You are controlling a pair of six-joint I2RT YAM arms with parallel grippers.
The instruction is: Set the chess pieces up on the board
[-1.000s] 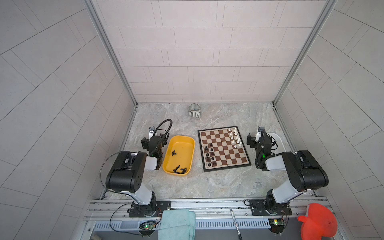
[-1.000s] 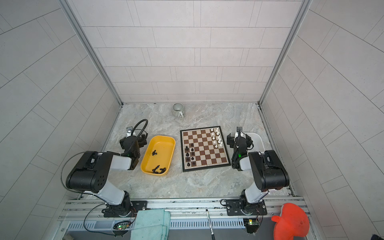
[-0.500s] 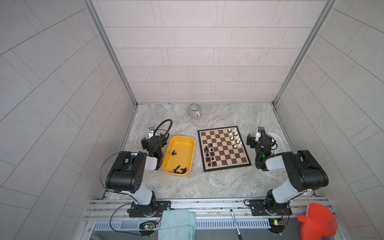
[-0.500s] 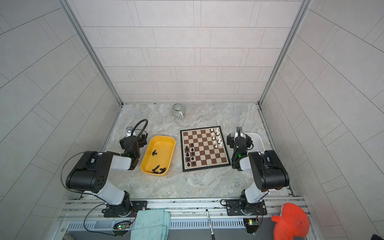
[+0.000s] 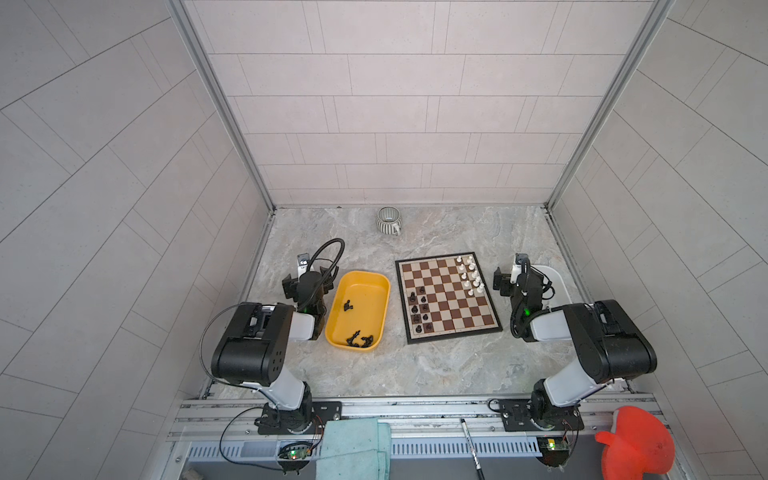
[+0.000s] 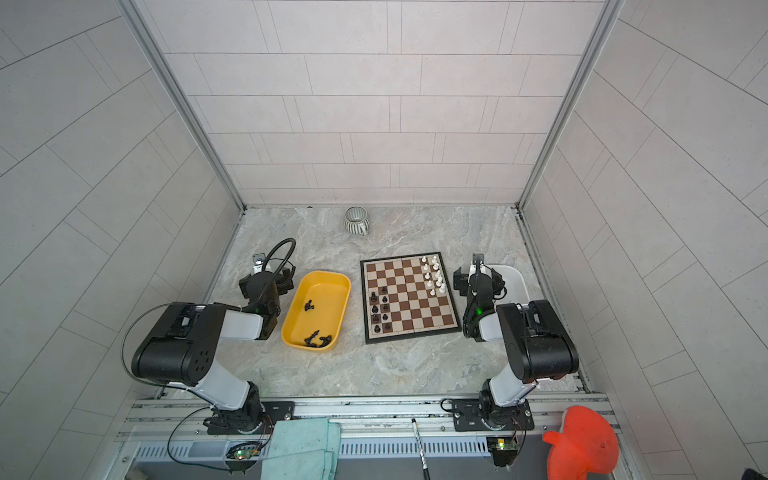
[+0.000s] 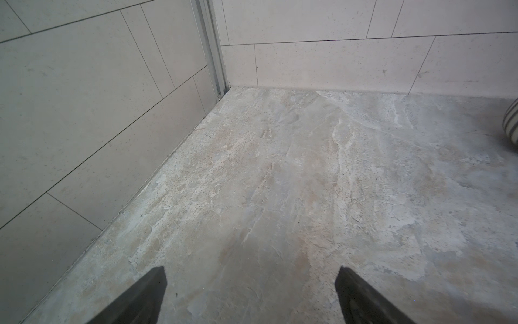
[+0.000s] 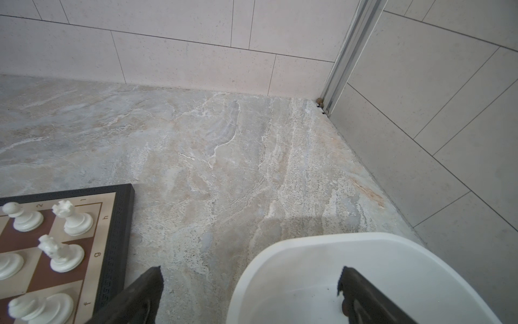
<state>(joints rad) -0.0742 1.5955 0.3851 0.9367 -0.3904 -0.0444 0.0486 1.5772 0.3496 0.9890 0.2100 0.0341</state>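
Note:
The board (image 5: 446,299) (image 6: 411,303) lies flat right of centre in both top views. Several white chess pieces (image 5: 471,276) (image 8: 73,217) stand in its two right-hand columns at the far end. Several black ones (image 5: 419,309) stand in its left columns, and more black pieces (image 5: 360,340) lie loose in the yellow tray (image 5: 365,291). My left gripper (image 5: 307,284) (image 7: 251,280) rests open over bare marble, left of the yellow tray. My right gripper (image 5: 519,282) (image 8: 249,277) is open and empty, straddling the rim of the white tray (image 8: 308,246) just right of the board.
A striped mug (image 5: 388,221) (image 7: 511,120) stands by the back wall. The white tray (image 5: 550,278) sits against the right wall. Tiled walls close in on three sides. A teal cloth (image 5: 353,444), a pen (image 5: 469,444) and a red object (image 5: 631,444) lie beyond the front rail.

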